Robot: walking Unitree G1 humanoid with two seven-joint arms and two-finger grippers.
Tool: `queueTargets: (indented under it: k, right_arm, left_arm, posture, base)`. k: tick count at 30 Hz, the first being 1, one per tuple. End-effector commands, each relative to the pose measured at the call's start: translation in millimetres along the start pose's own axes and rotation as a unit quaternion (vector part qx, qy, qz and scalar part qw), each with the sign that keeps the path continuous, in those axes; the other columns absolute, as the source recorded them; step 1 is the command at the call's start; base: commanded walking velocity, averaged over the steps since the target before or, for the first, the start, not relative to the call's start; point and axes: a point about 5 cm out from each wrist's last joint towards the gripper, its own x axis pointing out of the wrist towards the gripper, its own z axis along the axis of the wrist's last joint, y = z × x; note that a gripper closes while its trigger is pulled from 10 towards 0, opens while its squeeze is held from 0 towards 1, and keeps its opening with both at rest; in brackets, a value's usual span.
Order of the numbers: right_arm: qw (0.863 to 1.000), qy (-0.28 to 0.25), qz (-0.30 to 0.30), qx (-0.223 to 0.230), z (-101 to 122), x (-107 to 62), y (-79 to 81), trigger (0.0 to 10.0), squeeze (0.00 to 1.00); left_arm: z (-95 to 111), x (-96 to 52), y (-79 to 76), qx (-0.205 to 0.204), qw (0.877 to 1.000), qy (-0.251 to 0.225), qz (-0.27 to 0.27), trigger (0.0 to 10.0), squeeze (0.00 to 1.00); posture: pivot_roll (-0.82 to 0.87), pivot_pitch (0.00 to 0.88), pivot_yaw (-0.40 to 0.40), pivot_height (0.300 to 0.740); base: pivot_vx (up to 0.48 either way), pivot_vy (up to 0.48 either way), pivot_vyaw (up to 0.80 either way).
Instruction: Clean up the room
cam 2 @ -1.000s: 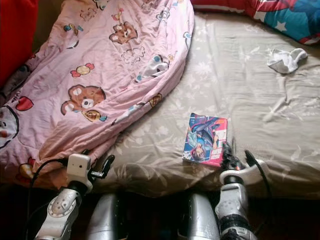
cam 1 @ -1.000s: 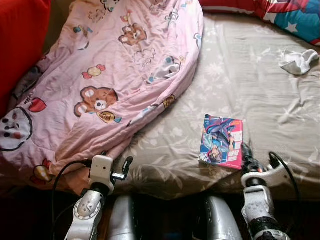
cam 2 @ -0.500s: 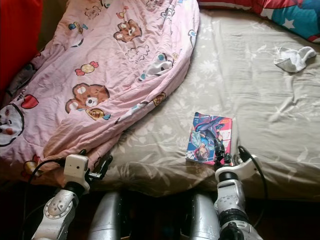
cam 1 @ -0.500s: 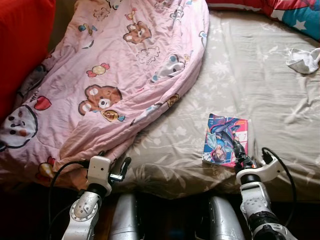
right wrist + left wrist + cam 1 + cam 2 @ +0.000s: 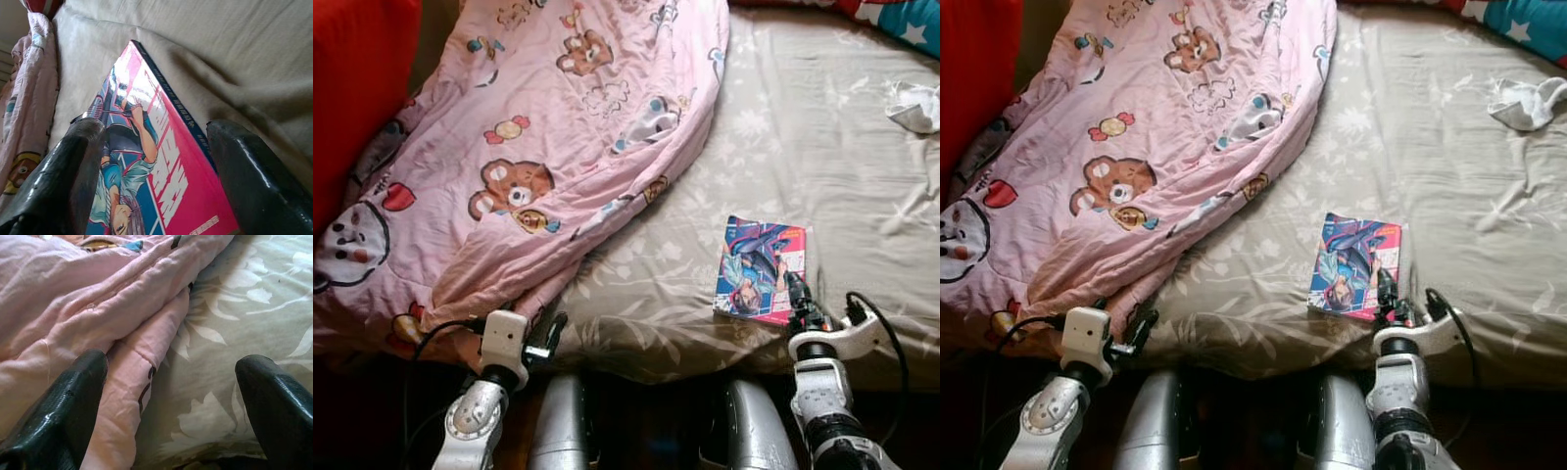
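right gripper (image 5: 156,161) is spread wide at the near edge of the glossy pink-and-blue comic book (image 5: 761,269) lying flat on the beige floral bedsheet (image 5: 803,166), so I'd slide one finger under the spine before squeezing.

Both eye views look steeply down at the bed (image 5: 783,147); wrist views skim it close.
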Motion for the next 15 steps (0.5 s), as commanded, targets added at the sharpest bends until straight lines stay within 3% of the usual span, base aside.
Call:
queueTargets:
  k: [1, 15]
  right_arm:
    - [1.0, 0.004, -0.021, 0.001, -5, -8.0, -10.7, 10.0, 0.0]
    - [0.999, 0.037, -0.029, 0.0, -21, -15.9, -14.7, 10.0, 0.0]
  left_arm:
    - [-4, -5.1, 0.9, 0.005, 1.0, 0.014, -0.003, 10.0, 0.0]
    - [-3, -5.6, 2.5, 0.006, 1.0, 0.014, -0.002, 10.0, 0.0]
  posture:
    - [0.21, 0.312, 0.081, 0.585]
    - [0.22, 0.322, 0.082, 0.585]
  base:
    - [0.0, 0.0, 0.0]
    - [0.0, 0.0, 0.0]
